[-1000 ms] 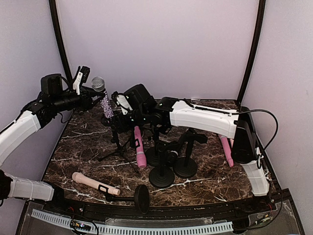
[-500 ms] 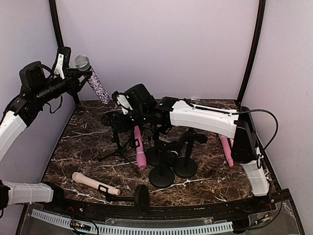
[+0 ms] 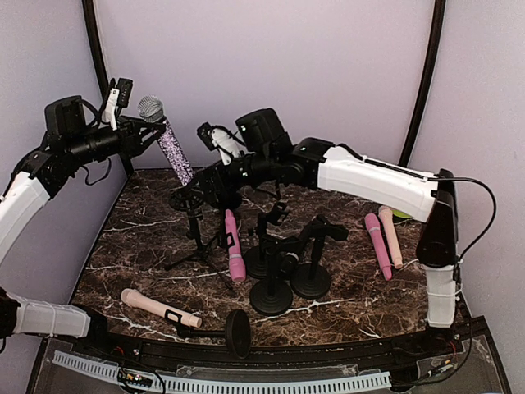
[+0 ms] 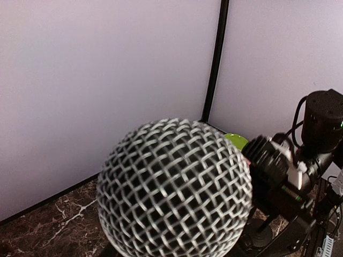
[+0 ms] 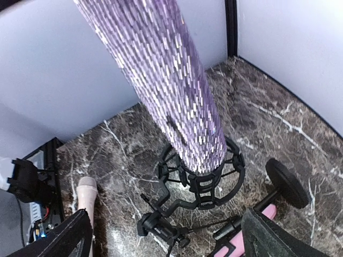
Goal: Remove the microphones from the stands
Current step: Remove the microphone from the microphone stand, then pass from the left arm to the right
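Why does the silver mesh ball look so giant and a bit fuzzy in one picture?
Left wrist view: the microphone head sits right at the lens, so it fills the frame and its mesh looks slightly soft. Right wrist view: its glittery handle throws tiny bright sparkles. Top external view: the same microphone looks small and sharp under even light.

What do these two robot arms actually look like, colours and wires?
The left arm and right arm have white shell segments joined by black joints. A thin black cable loops beside the right arm. The left gripper and right gripper are black with white trim.
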`<action>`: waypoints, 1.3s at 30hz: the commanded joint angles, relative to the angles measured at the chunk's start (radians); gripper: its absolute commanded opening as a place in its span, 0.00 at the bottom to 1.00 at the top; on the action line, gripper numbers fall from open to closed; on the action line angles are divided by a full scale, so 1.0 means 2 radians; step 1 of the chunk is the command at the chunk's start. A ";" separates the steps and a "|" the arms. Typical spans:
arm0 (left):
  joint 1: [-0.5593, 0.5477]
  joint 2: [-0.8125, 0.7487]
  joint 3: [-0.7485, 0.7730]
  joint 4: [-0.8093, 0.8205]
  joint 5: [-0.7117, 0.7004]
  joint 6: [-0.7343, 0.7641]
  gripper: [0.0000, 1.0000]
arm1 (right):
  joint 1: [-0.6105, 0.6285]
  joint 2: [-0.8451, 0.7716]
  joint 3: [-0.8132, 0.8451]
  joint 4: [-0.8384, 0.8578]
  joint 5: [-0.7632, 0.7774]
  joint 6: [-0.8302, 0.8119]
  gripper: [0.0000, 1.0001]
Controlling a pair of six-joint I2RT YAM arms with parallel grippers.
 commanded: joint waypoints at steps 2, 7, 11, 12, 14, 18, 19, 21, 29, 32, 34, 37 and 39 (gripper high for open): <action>-0.001 0.010 0.044 -0.017 0.123 -0.026 0.00 | -0.017 -0.088 -0.040 0.085 -0.093 -0.014 0.99; -0.004 0.034 0.056 -0.002 0.209 -0.082 0.00 | -0.018 -0.088 -0.027 0.093 -0.130 -0.021 0.99; -0.011 0.042 0.056 0.028 0.250 -0.108 0.00 | -0.018 -0.070 -0.007 0.076 -0.137 -0.024 0.96; -0.014 0.046 0.055 0.032 0.269 -0.113 0.00 | -0.018 -0.066 -0.002 0.071 -0.139 -0.024 0.95; -0.021 0.051 0.054 0.043 0.287 -0.124 0.00 | -0.017 -0.061 0.005 0.063 -0.150 -0.025 0.92; -0.037 0.057 0.053 0.045 0.292 -0.121 0.00 | -0.012 -0.054 0.011 0.051 -0.166 -0.030 0.83; -0.039 0.058 0.053 0.046 0.291 -0.118 0.00 | -0.011 -0.055 0.009 0.049 -0.168 -0.031 0.80; -0.041 0.058 0.053 0.046 0.287 -0.115 0.00 | -0.011 -0.059 0.003 0.049 -0.170 -0.029 0.72; -0.042 0.056 0.049 0.035 0.263 -0.101 0.00 | -0.012 -0.098 -0.053 0.090 -0.144 0.000 0.36; -0.042 0.050 0.042 0.032 0.242 -0.092 0.02 | -0.014 -0.117 -0.074 0.106 -0.119 0.017 0.25; -0.043 0.042 0.035 0.033 0.224 -0.085 0.12 | -0.016 -0.134 -0.091 0.116 -0.099 0.026 0.21; -0.042 0.023 0.023 0.041 0.181 -0.076 0.43 | -0.020 -0.176 -0.129 0.133 -0.067 0.033 0.18; -0.042 0.011 0.013 0.048 0.156 -0.069 0.56 | -0.027 -0.205 -0.156 0.143 -0.043 0.035 0.18</action>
